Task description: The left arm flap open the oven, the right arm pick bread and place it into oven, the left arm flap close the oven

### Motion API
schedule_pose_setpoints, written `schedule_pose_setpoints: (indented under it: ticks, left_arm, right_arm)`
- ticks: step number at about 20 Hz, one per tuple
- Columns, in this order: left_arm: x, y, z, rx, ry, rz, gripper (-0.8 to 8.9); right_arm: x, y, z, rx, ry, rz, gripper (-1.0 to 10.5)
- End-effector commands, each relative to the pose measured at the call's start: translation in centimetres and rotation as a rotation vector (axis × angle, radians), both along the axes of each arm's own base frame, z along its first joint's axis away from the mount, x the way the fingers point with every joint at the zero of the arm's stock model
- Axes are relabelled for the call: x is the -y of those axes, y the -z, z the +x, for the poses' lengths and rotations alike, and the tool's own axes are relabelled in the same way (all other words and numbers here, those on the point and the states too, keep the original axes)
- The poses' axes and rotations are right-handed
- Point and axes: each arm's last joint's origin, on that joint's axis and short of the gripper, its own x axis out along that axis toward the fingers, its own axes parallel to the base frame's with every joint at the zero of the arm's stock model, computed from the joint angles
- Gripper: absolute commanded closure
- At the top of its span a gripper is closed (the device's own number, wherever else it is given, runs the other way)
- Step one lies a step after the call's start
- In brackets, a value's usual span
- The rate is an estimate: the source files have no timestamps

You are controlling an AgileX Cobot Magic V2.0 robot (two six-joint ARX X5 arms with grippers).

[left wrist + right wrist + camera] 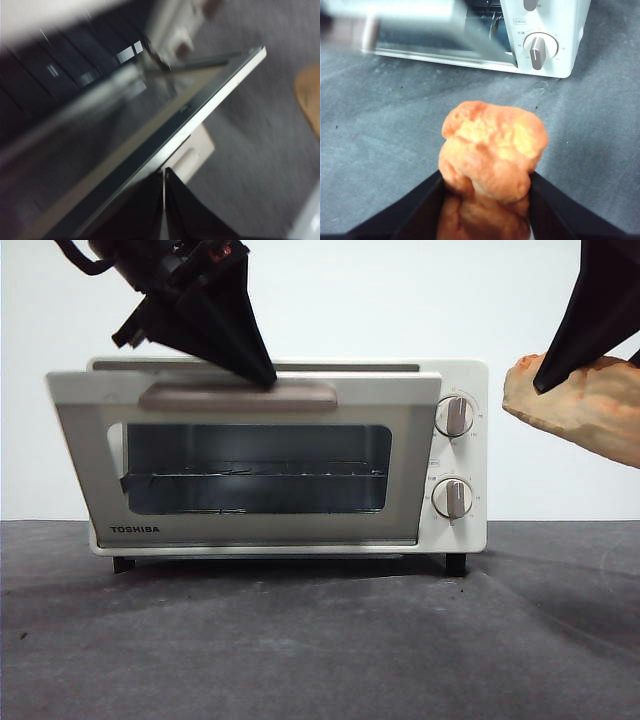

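The TOSHIBA toaster oven [290, 455] stands on the dark grey table [300, 640] with its door [250, 460] tipped a little way forward from the top, the wire rack [255, 480] showing through the glass. The left gripper [262, 375] has its wedge tip down at the beige bar handle [238, 396]; in the left wrist view its two jaws meet in a closed point [164, 175] just beside the door's top edge, gripping nothing. That view is blurred, so whether the tip rests on the handle or behind it I cannot say for sure.

The right gripper [487, 187] holds the bread loaf [492, 150] in the air, well off to the knob side of the oven, its jaws spread to the loaf's width and pressed on both flanks. In the front view the loaf [585, 410] hangs clear of the table beneath the dark finger.

By my judgement the door-opening step is under way and unfinished. The risks from here:
- The closed tip only pushes the handle, so it could slide off and let the door swing back shut.
- Dragging the handle outward rather than down could shift the light oven on its feet.
- If the loaf is brought in early, it could strike the half-open door or the left arm.
- The lumpy loaf could twist or slip in the grip.
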Motion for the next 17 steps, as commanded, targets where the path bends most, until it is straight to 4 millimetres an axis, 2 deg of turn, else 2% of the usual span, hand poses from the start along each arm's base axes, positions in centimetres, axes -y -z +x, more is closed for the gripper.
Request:
schedule_pose_setpoints:
  ticks: [1,10,17]
  left_arm:
    - [0.5,1.8,-0.1,-0.072,-0.006,0.088,7.98]
    - [1.4,2.7,-2.6,-0.203,0.069,0.192,7.98]
    - [1.2,2.3,-2.4,-0.184,0.05,0.167,7.98]
  right_arm:
    - [-0.2,-0.7,0.0,0.014,-0.006,0.02,7.3]
    - [-0.2,-0.7,0.0,0.013,-0.013,0.022,7.3]
    - [-0.3,-0.6,0.0,0.003,-0.035,0.033,7.3]
